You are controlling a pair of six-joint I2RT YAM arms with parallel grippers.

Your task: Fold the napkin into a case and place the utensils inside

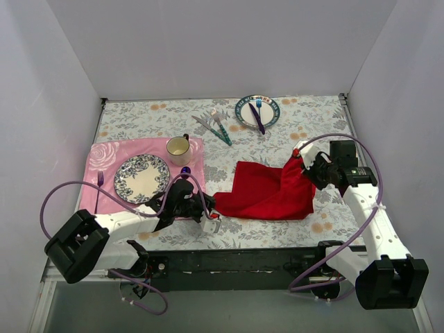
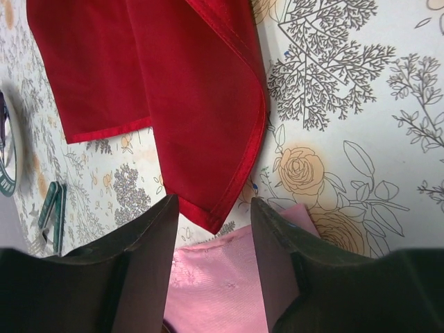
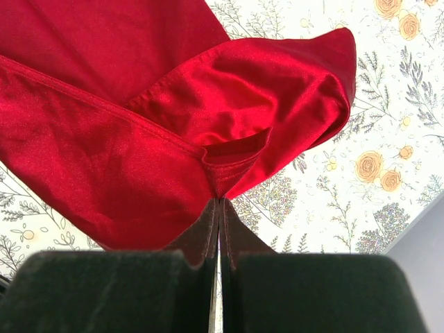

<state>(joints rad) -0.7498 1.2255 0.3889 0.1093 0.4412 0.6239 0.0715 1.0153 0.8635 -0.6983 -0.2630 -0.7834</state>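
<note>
The red napkin [image 1: 267, 189] lies partly folded on the flowered tablecloth. My right gripper [image 1: 301, 157] is shut on the napkin's far right corner and holds it lifted; in the right wrist view the cloth [image 3: 173, 118] bunches up from the pinched jaws [image 3: 220, 200]. My left gripper [image 1: 210, 218] sits at the napkin's near left corner, open. In the left wrist view that corner's tip [image 2: 211, 218] points into the gap between the fingertips [image 2: 214, 208], touching neither. The teal-handled fork and knife [image 1: 216, 126] lie at the back of the table, also seen as utensils [image 2: 52, 208] in the left wrist view.
A pink placemat [image 1: 104, 156] at the left carries a floral plate [image 1: 141, 177], a cream mug [image 1: 179, 146] and a purple fork [image 1: 100, 182]; its edge [image 2: 215, 291] lies under my left fingers. A small plate [image 1: 257, 111] with a blue fork and a purple knife stands at the back.
</note>
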